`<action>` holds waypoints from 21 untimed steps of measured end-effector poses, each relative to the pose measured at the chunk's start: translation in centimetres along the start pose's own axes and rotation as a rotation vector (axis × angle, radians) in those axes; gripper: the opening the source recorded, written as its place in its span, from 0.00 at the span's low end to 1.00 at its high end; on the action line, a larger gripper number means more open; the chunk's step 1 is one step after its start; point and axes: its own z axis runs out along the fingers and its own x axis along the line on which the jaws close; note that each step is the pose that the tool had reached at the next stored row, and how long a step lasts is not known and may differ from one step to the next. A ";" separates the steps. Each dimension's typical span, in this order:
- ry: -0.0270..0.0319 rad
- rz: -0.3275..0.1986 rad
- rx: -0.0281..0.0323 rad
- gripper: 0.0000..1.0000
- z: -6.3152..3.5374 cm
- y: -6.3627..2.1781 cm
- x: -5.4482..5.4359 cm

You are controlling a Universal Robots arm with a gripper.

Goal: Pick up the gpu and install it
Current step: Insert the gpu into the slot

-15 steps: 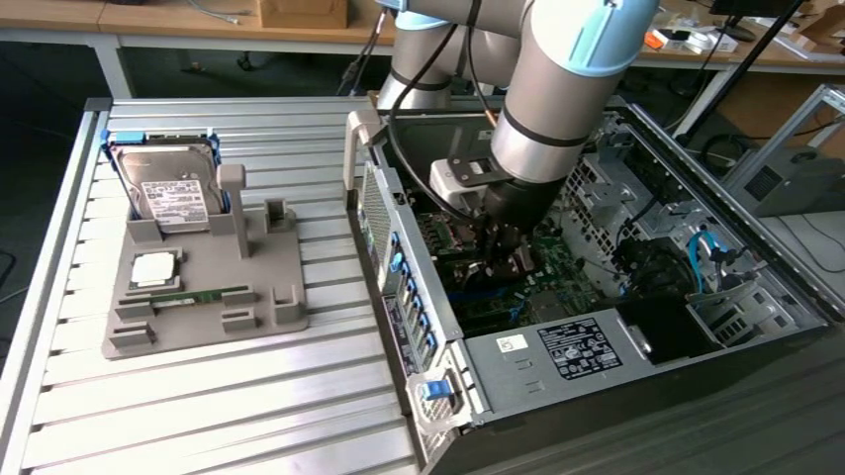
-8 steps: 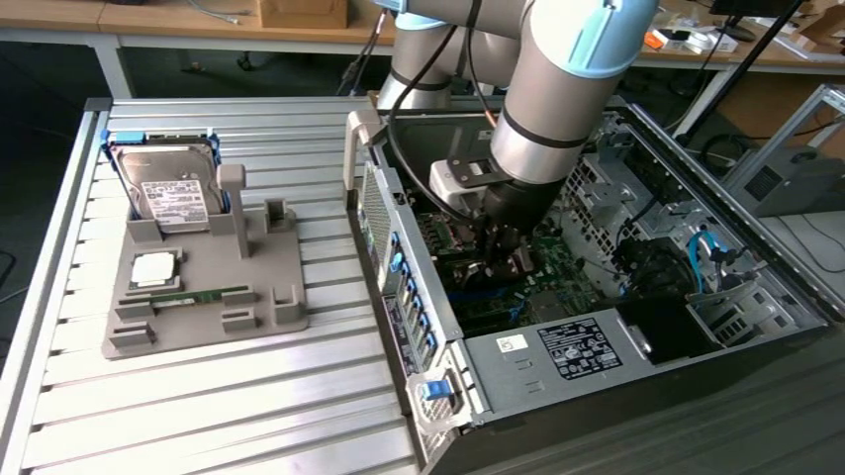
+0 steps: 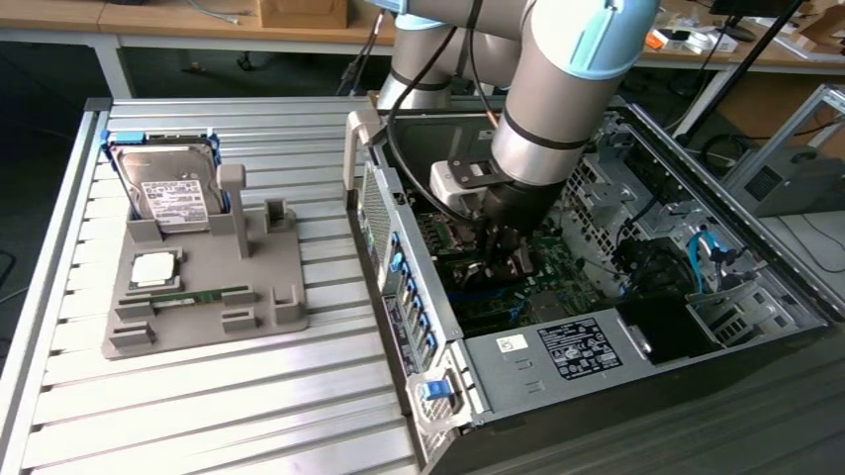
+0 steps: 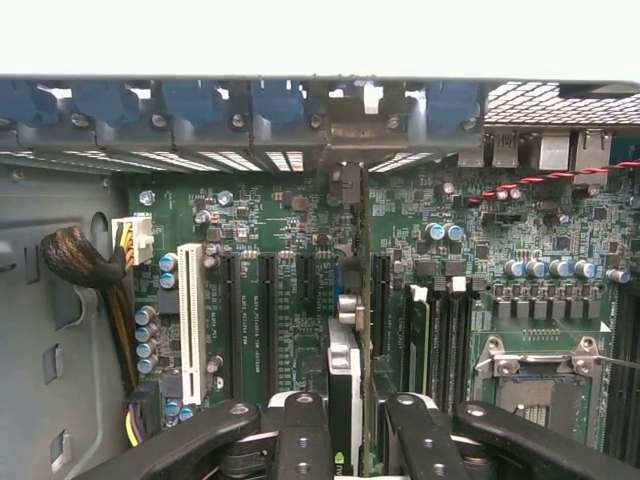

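Wrist view: gripping gpu (image 4: 343, 385) edge-on in half-closed fingers (image 4: 305, 435), just above motherboard (image 4: 270, 220). Could go in crooked if tilted, or snag the case wall (image 4: 200, 150) beyond the motherboard lol.

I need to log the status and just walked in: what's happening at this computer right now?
The robot arm's pincer is inside the open grey computer case, gripping a thin dark expansion card edge-on above the slots of the green motherboard. It doesn't look seated yet. A silver hard drive stands in the grey tray at the exterior view's left.
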 end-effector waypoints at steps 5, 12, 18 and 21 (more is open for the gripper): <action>0.0012 0.001 0.0002 0.27 0.00 0.00 0.2; 0.0293 0.006 -0.0001 0.27 0.00 -0.01 0.1; 0.0421 0.007 -0.0002 0.27 0.00 -0.05 -0.6; 0.0426 0.007 -0.0001 0.27 0.01 -0.06 -0.7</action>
